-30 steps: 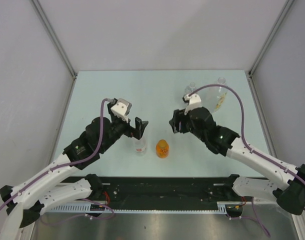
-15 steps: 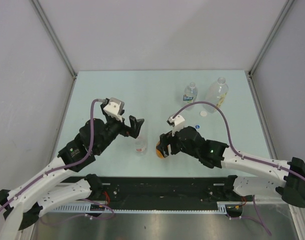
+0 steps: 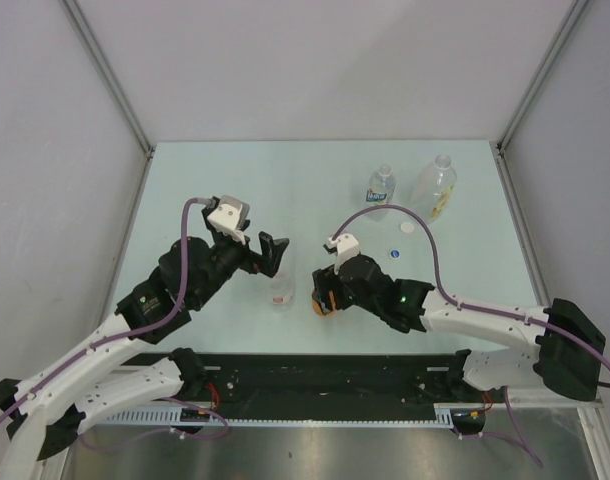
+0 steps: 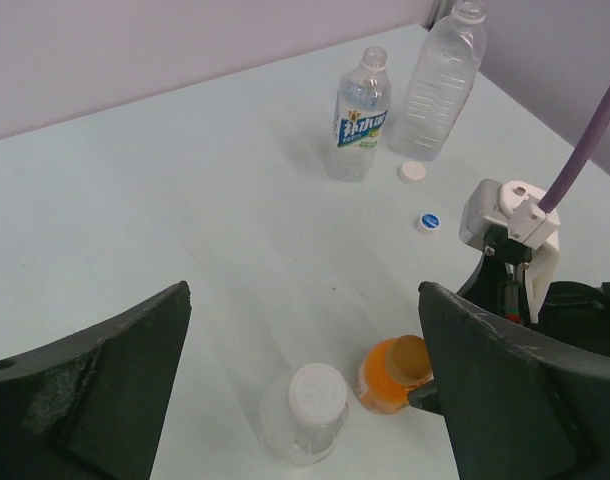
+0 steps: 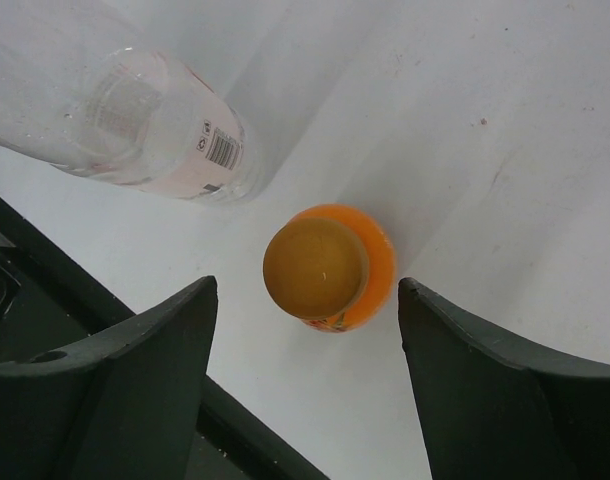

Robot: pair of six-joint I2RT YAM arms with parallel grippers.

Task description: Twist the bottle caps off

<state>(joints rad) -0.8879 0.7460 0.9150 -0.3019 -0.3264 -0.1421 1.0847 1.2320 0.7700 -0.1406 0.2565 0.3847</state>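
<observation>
Over the pale table (image 3: 235,190), I hold the right gripper (image 5: 305,300) pointed down, jaws apart astride the orange bottle (image 5: 377,262), while the left gripper (image 4: 305,300) gapes above the white-capped bottle (image 4: 303,410).

Bright, even light is flooding the table (image 3: 215,190), casting only faint, soft shadows. In the right wrist view, the clear bottle (image 5: 135,120) at ten o'clock is looking sharp.
</observation>
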